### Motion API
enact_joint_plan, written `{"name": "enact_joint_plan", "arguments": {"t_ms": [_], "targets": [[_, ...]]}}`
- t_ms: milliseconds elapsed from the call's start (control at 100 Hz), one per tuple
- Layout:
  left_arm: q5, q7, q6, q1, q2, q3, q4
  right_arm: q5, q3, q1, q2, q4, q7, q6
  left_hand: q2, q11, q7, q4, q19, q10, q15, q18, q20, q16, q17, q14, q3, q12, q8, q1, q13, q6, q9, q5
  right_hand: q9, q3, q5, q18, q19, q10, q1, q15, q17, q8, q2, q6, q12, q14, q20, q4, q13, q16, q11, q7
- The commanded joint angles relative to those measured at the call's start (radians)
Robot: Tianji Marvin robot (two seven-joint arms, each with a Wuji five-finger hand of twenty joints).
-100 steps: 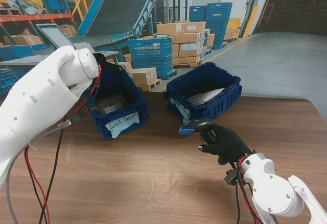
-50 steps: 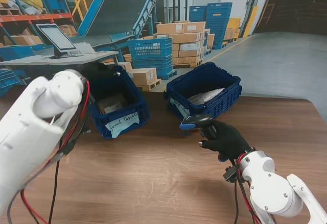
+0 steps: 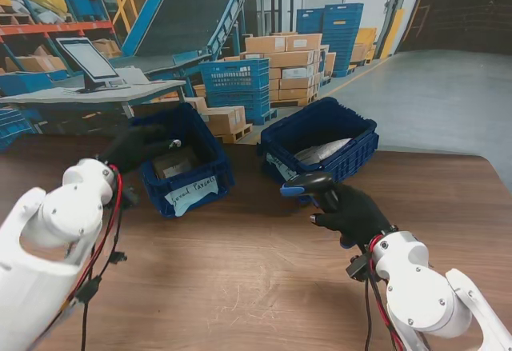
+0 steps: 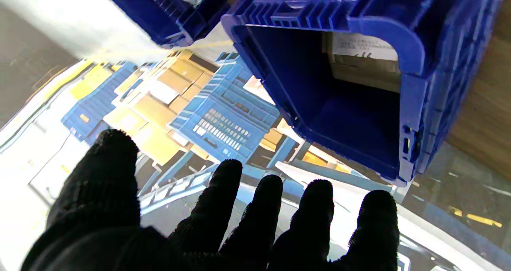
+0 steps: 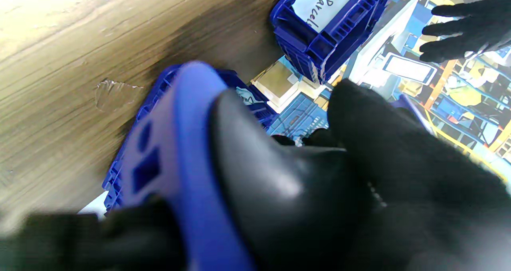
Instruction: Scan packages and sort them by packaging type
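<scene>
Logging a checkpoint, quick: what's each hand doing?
Left hand: open, holding nothing.
Right hand: shut on the scanner.

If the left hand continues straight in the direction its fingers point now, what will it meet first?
Probably nothing on the table. The left hand is open, and its fingers point past the far rim of the left blue bin toward the warehouse behind. Depth is unclear; the bin lies just beside that line.

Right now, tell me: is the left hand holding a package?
No. The left hand is empty, its fingers spread apart with nothing between them, beside the left bin.
</scene>
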Motion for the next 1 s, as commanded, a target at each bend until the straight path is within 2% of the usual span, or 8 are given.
{"name": "enact_joint_plan", "arguments": {"t_ms": [0,170,330,450,740,990], "targets": [[-0.013,0.001,-0.011,0.039,-0.017,0.002,-0.019,-0.001,0.0,0.002,-0.008,-0.016,0.014,0.012,0.037,-0.011,-0.008,0.032,-0.024,0.01,-0.005,-0.021,-0.014,-0.015,-0.01,-0.008,-0.023,-0.002,-0.01,0.036,-0.031,0.012,-0.017,0.005,0.014,0.024,0.007,0.001,0.012,0.042,0.092,0.06,0.001,0.0,0.028,-0.045,0.009,-0.084,0.008,0.002,0.068,0.032,0.017,0.004],[-0.035,0.064,-0.093,0.113,-0.029,-0.004,-0.039,0.0,0.012,0.004,-0.007,-0.021,0.026,0.031,0.036,-0.009,-0.007,0.032,-0.025,0.01,-0.003,-0.02,-0.019,-0.019,-0.011,-0.008,-0.025,-0.002,-0.01,0.038,-0.032,0.011,-0.017,0.009,0.014,0.024,0.008,0.0,0.012,0.042,0.093,0.06,0.001,0.0,0.028,-0.044,0.009,-0.084,0.008,0.003,0.068,0.032,0.017,0.003],[-0.038,0.065,-0.143,0.167,-0.027,-0.008,-0.058,0.001,0.031,0.0,-0.005,-0.016,0.037,0.033,0.04,-0.009,-0.008,0.032,-0.029,0.011,-0.004,-0.019,-0.023,-0.021,-0.015,-0.006,-0.027,-0.003,-0.01,0.039,-0.036,0.009,-0.019,0.007,0.015,0.025,0.008,0.002,0.012,0.045,0.092,0.06,-0.001,0.0,0.029,-0.044,0.009,-0.083,0.009,0.003,0.067,0.033,0.017,0.003],[-0.054,0.092,-0.191,0.198,-0.032,-0.004,-0.053,0.005,0.045,-0.001,-0.001,-0.003,0.057,0.035,0.039,-0.008,-0.007,0.033,-0.029,0.012,-0.003,-0.019,-0.025,-0.022,-0.012,-0.006,-0.028,-0.003,-0.009,0.042,-0.034,0.011,-0.014,0.011,0.015,0.027,0.008,0.001,0.011,0.045,0.093,0.061,0.0,0.0,0.028,-0.044,0.01,-0.081,0.008,0.002,0.067,0.033,0.016,0.002],[-0.071,0.12,-0.27,0.242,-0.035,0.007,-0.049,0.01,0.082,-0.008,0.01,0.034,0.111,0.031,0.044,-0.01,-0.006,0.033,-0.035,0.015,-0.004,-0.019,-0.027,-0.023,-0.015,-0.002,-0.03,-0.004,-0.008,0.044,-0.04,0.008,-0.021,0.012,0.015,0.028,0.008,0.004,0.011,0.045,0.09,0.06,0.0,0.0,0.028,-0.044,0.011,-0.083,0.008,0.001,0.066,0.033,0.015,0.002],[-0.1,0.147,-0.307,0.246,-0.042,0.027,-0.03,-0.028,0.106,-0.019,0.018,0.089,0.139,0.024,0.044,-0.009,-0.004,0.034,-0.04,0.019,-0.004,-0.019,-0.027,-0.023,-0.017,-0.003,-0.03,-0.004,-0.007,0.05,-0.04,0.01,-0.017,0.019,0.014,0.032,0.01,0.004,0.01,0.043,0.087,0.061,0.0,0.002,0.027,-0.045,0.015,-0.082,0.008,0.0,0.069,0.032,0.017,0.003]]}}
